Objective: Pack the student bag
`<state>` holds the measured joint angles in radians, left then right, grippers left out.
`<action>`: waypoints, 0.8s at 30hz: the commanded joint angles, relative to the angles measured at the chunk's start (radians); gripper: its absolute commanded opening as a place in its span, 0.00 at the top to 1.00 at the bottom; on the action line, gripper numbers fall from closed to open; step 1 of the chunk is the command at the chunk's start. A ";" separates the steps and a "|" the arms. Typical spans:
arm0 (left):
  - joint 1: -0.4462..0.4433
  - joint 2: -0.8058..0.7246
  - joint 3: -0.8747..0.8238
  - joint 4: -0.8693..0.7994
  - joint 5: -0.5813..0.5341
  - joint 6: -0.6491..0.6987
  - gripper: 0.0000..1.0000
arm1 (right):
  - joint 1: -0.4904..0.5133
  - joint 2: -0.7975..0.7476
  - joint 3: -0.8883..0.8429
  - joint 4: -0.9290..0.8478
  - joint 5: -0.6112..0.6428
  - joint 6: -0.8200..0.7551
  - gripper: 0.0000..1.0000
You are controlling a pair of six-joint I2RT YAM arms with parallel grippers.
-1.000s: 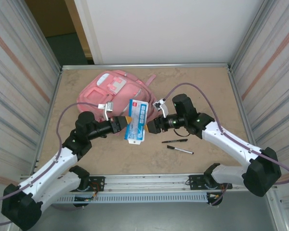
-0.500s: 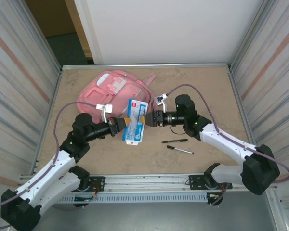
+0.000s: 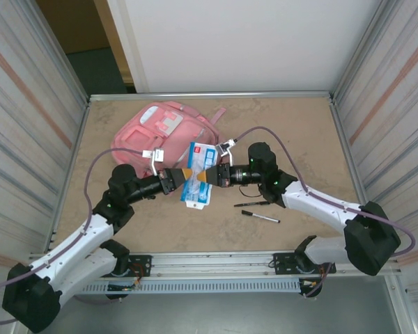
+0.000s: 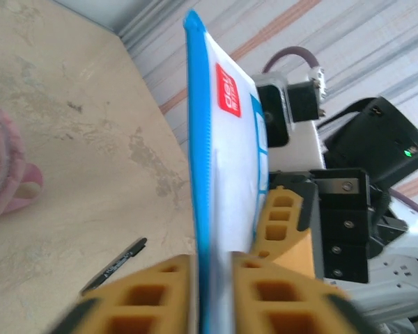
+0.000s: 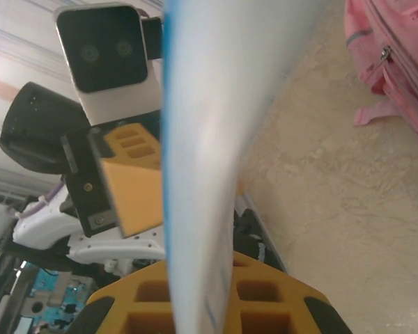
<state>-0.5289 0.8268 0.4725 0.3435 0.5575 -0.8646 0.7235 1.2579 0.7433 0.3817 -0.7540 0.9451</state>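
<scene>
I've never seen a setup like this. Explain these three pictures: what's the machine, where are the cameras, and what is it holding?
Two robot arms are bolted at the near edge of a table, each ending in a two-finger gripper. The wide picture looks down from above and behind. The other two come from a camera on each wrist, looking along its yellow fingers. On the table lie a pink backpack and two black pens. Lifted between the arms is a blue-and-white packet with a red label. The right gripper is shut on one edge. The left gripper straddles the opposite edge; whether it squeezes is unclear.
</scene>
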 commanded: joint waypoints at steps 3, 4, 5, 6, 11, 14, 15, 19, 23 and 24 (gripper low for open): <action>0.010 -0.031 0.052 -0.213 -0.066 0.132 0.49 | -0.018 -0.110 0.085 -0.396 0.208 -0.159 1.00; 0.012 -0.035 0.070 -0.270 -0.076 0.174 0.46 | -0.026 -0.128 0.103 -0.454 0.233 -0.172 1.00; 0.010 -0.035 0.107 -0.369 -0.112 0.219 0.44 | -0.042 -0.150 0.125 -0.540 0.273 -0.181 1.00; 0.000 -0.033 0.152 -0.458 -0.144 0.264 0.43 | -0.053 -0.176 0.147 -0.628 0.345 -0.187 1.00; -0.096 0.018 0.244 -0.576 -0.305 0.506 0.35 | -0.083 -0.331 0.209 -0.965 0.638 -0.200 1.00; -0.118 0.111 0.284 -0.624 -0.486 0.562 0.34 | -0.090 -0.437 0.196 -1.064 0.727 -0.195 1.00; -0.119 0.154 0.320 -0.667 -0.525 0.581 0.34 | -0.091 -0.473 0.186 -1.087 0.759 -0.191 1.00; -0.119 0.325 0.434 -0.753 -0.544 0.668 0.33 | -0.104 -0.578 0.143 -1.100 0.832 -0.162 1.00; -0.120 0.493 0.509 -0.709 -0.441 0.768 0.45 | -0.135 -0.586 0.150 -1.089 0.884 -0.166 1.00; -0.120 0.532 0.530 -0.696 -0.414 0.791 0.45 | -0.147 -0.573 0.162 -1.085 0.888 -0.187 1.00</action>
<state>-0.6464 1.2907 0.9363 -0.3466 0.0929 -0.2016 0.5983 0.6621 0.8936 -0.6876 0.0513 0.7761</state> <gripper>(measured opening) 0.554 0.078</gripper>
